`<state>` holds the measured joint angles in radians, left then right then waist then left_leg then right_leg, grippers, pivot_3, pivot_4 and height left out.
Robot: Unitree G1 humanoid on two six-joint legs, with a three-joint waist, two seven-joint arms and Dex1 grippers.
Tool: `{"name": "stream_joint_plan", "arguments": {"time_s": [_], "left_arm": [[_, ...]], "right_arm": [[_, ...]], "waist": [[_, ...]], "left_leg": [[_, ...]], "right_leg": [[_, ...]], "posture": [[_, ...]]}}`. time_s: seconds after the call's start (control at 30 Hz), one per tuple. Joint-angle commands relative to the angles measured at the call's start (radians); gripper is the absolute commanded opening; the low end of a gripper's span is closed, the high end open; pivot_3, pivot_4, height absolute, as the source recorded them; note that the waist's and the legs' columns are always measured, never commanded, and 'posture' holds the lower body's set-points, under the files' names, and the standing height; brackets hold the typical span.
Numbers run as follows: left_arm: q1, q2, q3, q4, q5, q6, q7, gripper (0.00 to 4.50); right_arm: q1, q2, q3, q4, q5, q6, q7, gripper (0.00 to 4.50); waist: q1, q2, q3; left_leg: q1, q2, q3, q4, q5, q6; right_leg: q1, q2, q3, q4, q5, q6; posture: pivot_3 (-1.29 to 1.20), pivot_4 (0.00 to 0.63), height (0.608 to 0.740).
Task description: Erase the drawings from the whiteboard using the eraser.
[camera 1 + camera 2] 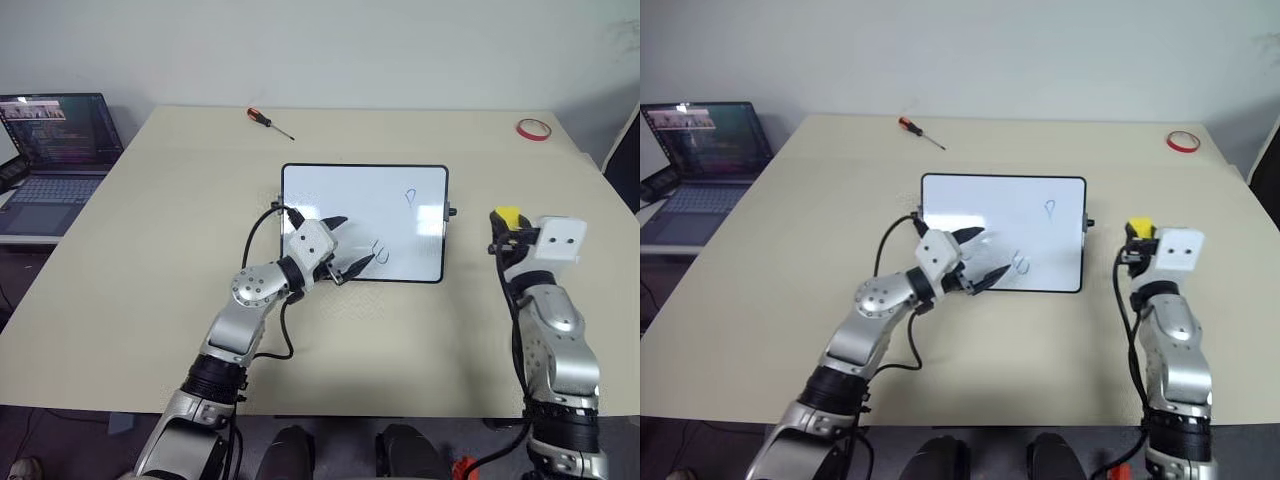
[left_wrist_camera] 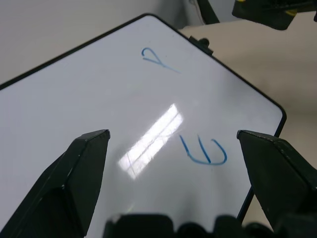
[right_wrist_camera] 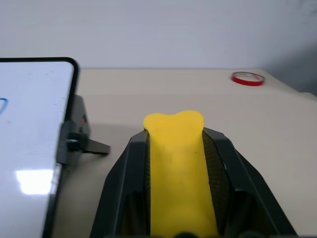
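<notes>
R pincer (image 3: 174,148) is clamped on the eraser (image 3: 177,163), a yellow block standing up between its two black fingers, held above the beige table (image 1: 150,250) just off the whiteboard's right short edge and apart from it. L pincer (image 1: 347,246) is spread wide w/ nothing in it; its two fingers sit over the near-left part of the whiteboard (image 1: 340,195), tips pointing toward the board's far-right corner. Can't tell if they touch the surface.

The whiteboard lies flat at table centre, thin black frame, small black knob on the right side. On it, drawings in blue marker: a "P"-like mark (image 1: 409,197) in the upper right area and a "W"-like squiggle (image 1: 380,251) near the front edge, just beside the L fingertips.

Far side of table: red-handled screwdriver (image 1: 268,121) left of centre, red tape ring (image 1: 533,129) at the far-right corner. An open laptop (image 1: 50,150) sits off the table's left edge.
</notes>
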<state>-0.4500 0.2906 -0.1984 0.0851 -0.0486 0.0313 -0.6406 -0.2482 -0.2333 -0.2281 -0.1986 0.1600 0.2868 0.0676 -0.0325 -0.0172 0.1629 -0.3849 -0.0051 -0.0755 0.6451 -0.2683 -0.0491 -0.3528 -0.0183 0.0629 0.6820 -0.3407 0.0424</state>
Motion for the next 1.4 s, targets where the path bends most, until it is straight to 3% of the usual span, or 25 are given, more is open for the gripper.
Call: {"name": "stream_joint_plan", "arguments": {"time_s": [0.03,0.4,0.73,1.13,1.4], "left_arm": [[-0.011,0.004,0.017,-0.007,0.016,-0.024,0.025,4.5],[-0.02,0.002,0.019,0.013,0.024,-0.02,0.034,4.5],[-0.002,0.007,0.022,-0.016,0.032,-0.007,0.057,4.5],[0.014,0.019,0.033,-0.047,0.031,0.007,0.09,4.5],[0.056,0.022,0.035,-0.091,0.028,0.029,0.109,4.5]], "right_arm": [[-0.088,-0.001,0.032,0.06,-0.016,-0.064,0.019,1.12],[-0.311,0.064,0.125,0.313,-0.042,-0.206,0.053,1.12],[-0.367,0.089,0.154,0.421,-0.061,-0.264,0.079,1.12],[-0.347,0.097,0.233,0.476,-0.072,-0.17,0.162,1.12],[-0.162,0.019,0.3,0.325,-0.13,0.06,0.184,1.12]], "waist": [[-0.001,0.0,0.0],[-0.002,0.0,0.0],[-0.002,0.0,0.0],[-0.018,0.0,0.0],[-0.023,-0.001,-0.004]], "left_leg": [[0.0,0.0,0.0,0.0,0.0,0.0],[-0.001,0.0,0.001,0.0,0.0,0.0],[-0.001,0.001,0.001,0.0,0.0,0.0],[0.0,0.001,0.001,0.0,0.0,0.0],[0.005,0.002,0.0,0.001,0.0,0.0]], "right_leg": [[0.0,0.0,0.0,0.0,0.0,0.0],[-0.001,-0.001,0.0,0.0,0.0,0.0],[-0.002,-0.002,0.0,0.001,0.0,0.0],[-0.002,-0.002,0.0,0.001,0.0,0.0],[0.004,-0.002,0.0,0.003,0.0,0.0]], "posture": [[0.0,0.15,0.74],[0.0,0.15,0.74],[0.0,0.15,0.74],[0.0,0.15,0.74],[0.0,0.15,0.74]]}}
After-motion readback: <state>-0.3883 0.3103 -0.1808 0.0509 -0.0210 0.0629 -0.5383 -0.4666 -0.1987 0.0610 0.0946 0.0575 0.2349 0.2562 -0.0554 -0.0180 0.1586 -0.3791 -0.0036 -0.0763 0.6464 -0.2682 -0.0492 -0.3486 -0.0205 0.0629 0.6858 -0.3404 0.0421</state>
